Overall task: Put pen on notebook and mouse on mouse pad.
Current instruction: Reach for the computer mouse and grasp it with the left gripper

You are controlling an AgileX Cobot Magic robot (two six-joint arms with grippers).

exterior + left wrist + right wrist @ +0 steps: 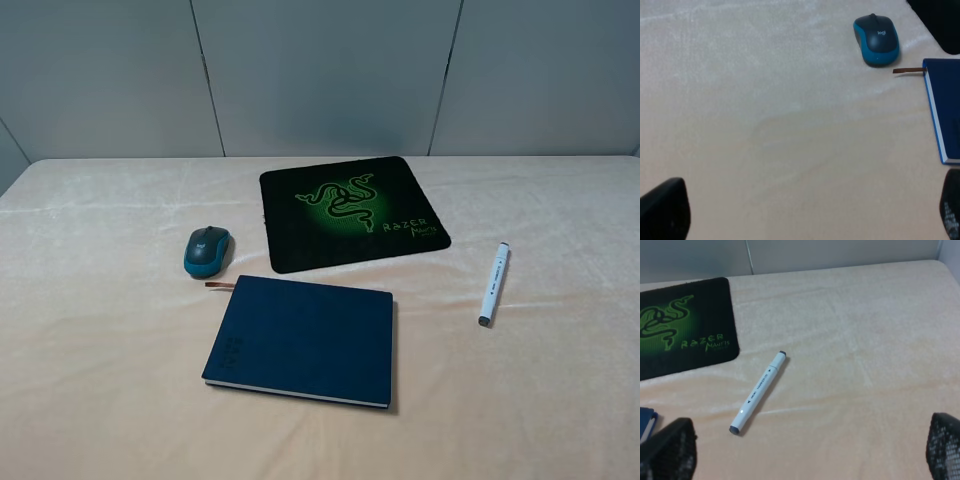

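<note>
The mouse pad (pixel 352 213) was black with a green snake logo; mouse (pixel 207 250) grey and teal; notebook (pixel 300 340) navy; pen (pixel 494 284) white, caps apparently grey.

- Place: an indoor, office-style desk set-up, arranged like a test station.
- Backdrop: plain grey wall panels (pixel 320 70) behind the table, divided by thin dark seams.
- Surface: 1 table (pixel 90 400), covered edge to edge in a pale peach plush cloth with soft creases.
- Desk goods, 4 items, all lying flat on the cloth: 1 black mouse pad (pixel 350 210) with a green logo, 1 mouse (pixel 207 250), 1 navy notebook (pixel 300 340), 1 white pen (pixel 494 284).
- Light: even and indoor, with faint shadows.
</note>
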